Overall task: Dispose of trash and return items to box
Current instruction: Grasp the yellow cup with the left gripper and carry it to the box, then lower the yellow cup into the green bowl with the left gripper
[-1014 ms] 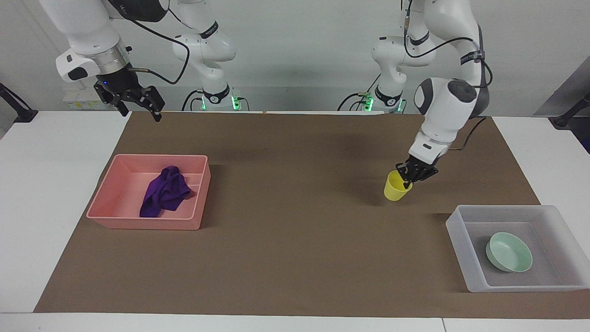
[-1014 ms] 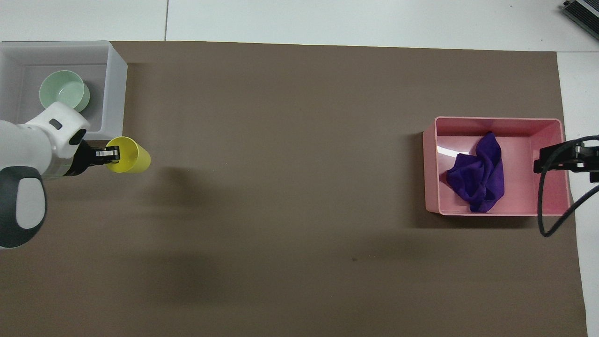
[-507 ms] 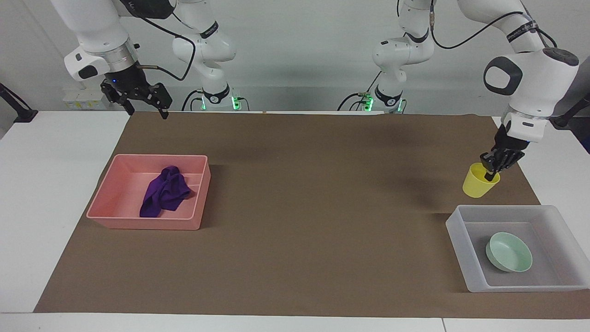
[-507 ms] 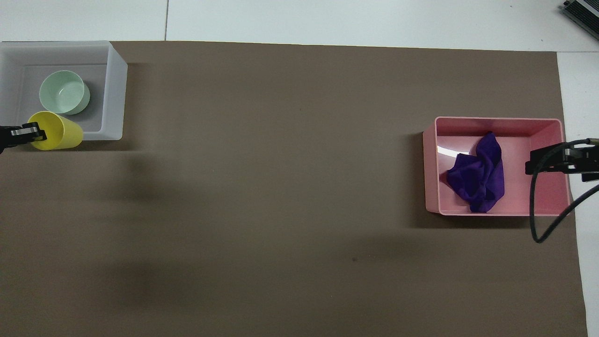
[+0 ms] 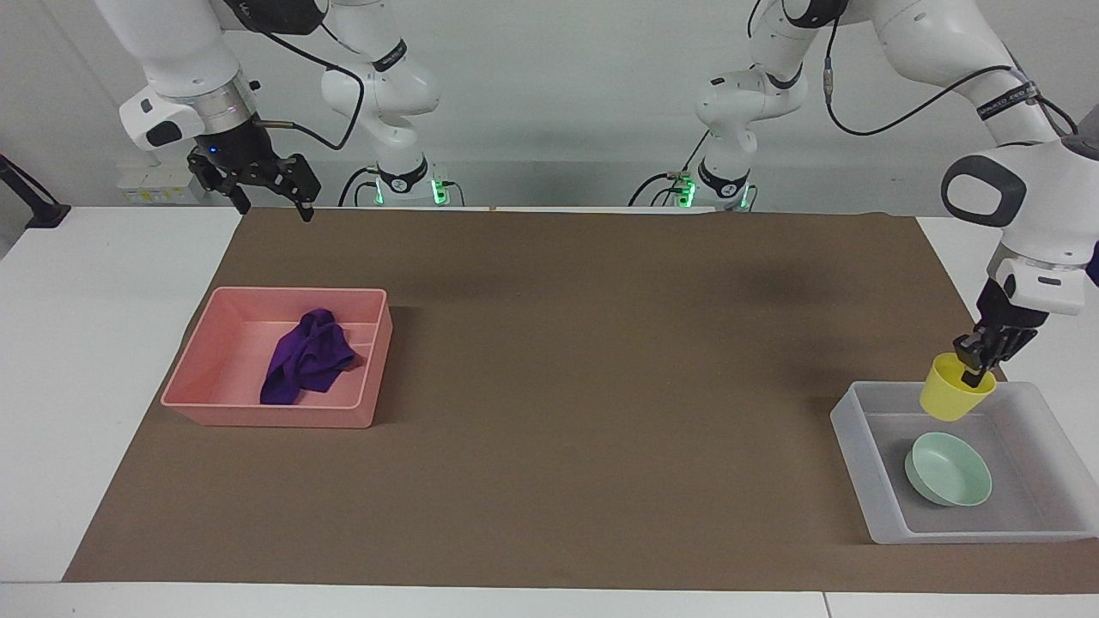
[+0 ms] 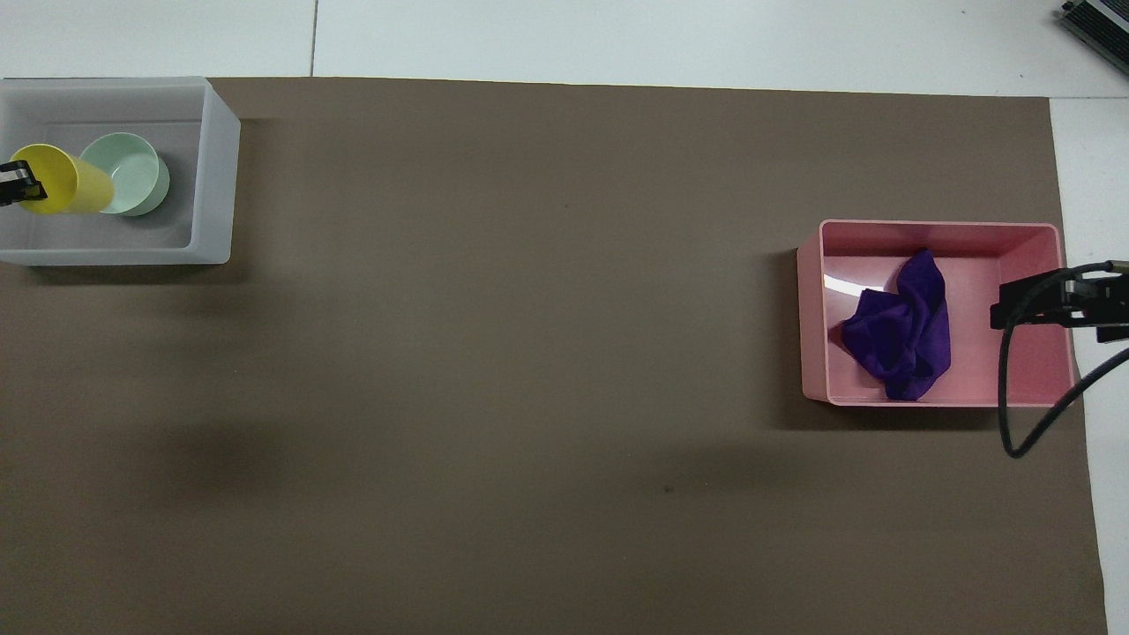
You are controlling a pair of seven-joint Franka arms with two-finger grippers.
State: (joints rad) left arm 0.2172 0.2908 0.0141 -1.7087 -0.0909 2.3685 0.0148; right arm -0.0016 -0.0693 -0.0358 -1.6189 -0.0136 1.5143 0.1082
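Left gripper (image 5: 979, 360) jaws pinched tight on the rim of the yellow cup (image 5: 955, 390), holding it in the air over the whitish box (image 5: 859, 451), above the green bowl (image 5: 948, 469) that sits on the box floor. Right gripper (image 5: 273, 194) jaws spread wide, empty, waiting over the edge of the brown mat (image 5: 549, 412) on the counter, near the pink bin (image 5: 275, 415). Purple cloth (image 5: 307, 357) lies crumpled inside the pink bin at the right arm's end.
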